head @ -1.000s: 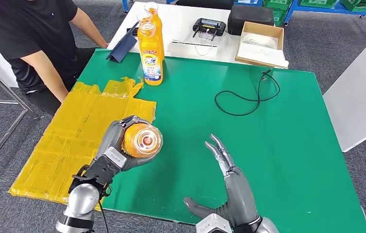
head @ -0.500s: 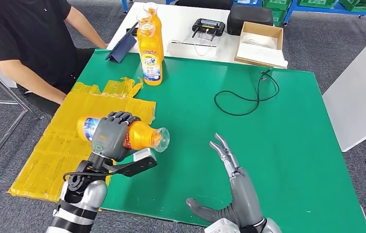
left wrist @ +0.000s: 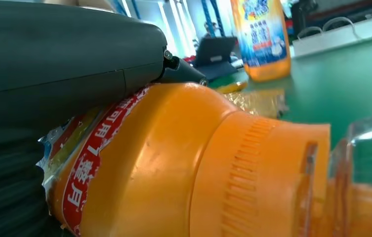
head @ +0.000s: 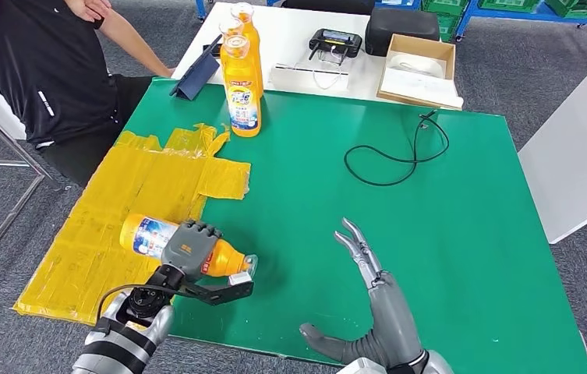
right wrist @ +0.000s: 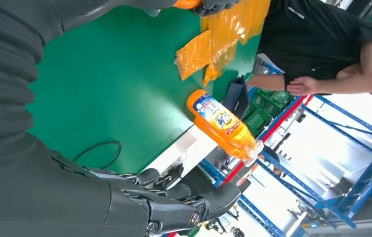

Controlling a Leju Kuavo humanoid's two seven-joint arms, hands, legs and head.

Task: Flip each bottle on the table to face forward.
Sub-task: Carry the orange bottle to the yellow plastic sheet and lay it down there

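My left hand (head: 189,248) grips an orange bottle (head: 150,238) that lies on its side at the seam of the yellow sheet (head: 111,226) and the green table (head: 399,210), clear cap (head: 245,265) pointing right. Close up, the same orange bottle (left wrist: 174,173) sits under my dark fingers (left wrist: 65,69). Three more orange bottles stand upright at the table's far left edge, the front bottle (head: 241,89) with its label showing and the rear bottles (head: 248,31) behind it; the standing bottles show in the right wrist view too. My right hand (head: 368,280) hovers open, fingers (right wrist: 174,207) spread, holding nothing.
A black cable (head: 395,152) loops on the green table's far side. Behind it a white table holds a cardboard box (head: 419,70), a black controller (head: 335,43) and a dark tablet (head: 196,74). A person in a black shirt (head: 37,70) sits at the left.
My left hand has tipped the orange bottle over and lowered it from mid-air onto the table, cap now pointing right. The right hand stays about where it was.
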